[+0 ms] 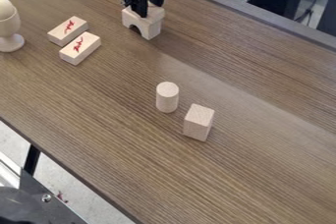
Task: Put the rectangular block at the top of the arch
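Note:
The black gripper (149, 5) hangs at the top of the camera view, right over the wooden arch (153, 26), and covers part of its upper face. The arch stands on the table with its curved opening facing down. A plain rectangular block (198, 123) stands upright right of centre, apart from the arch. Two flat rectangular blocks with red marks lie side by side left of the arch, one farther back (68, 30) and one nearer (80, 49). Whether a block is held between gripper and arch is hard to make out.
A wooden cylinder (167, 97) stands upright just left of the plain block. A pale wooden cup with a rounded top (9, 27) stands at the left edge. The brown table (118, 120) ends in a diagonal edge at lower left.

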Controlling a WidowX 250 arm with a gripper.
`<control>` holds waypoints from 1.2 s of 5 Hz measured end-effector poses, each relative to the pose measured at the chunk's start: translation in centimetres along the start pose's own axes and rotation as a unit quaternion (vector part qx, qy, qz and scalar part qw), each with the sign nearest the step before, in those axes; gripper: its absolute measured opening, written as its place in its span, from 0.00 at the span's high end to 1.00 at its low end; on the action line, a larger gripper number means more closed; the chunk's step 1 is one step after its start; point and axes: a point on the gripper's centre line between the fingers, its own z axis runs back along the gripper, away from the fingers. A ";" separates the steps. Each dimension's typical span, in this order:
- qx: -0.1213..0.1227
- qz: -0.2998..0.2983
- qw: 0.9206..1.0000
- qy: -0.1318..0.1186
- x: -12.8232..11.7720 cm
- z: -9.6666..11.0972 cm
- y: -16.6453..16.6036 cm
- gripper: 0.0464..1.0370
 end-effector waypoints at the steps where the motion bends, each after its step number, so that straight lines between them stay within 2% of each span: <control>1: -0.001 0.000 1.000 0.000 0.0 -0.1 0.0 0.54; 6: 0.003 0.000 1.000 0.001 -0.1 -0.4 0.5 0.54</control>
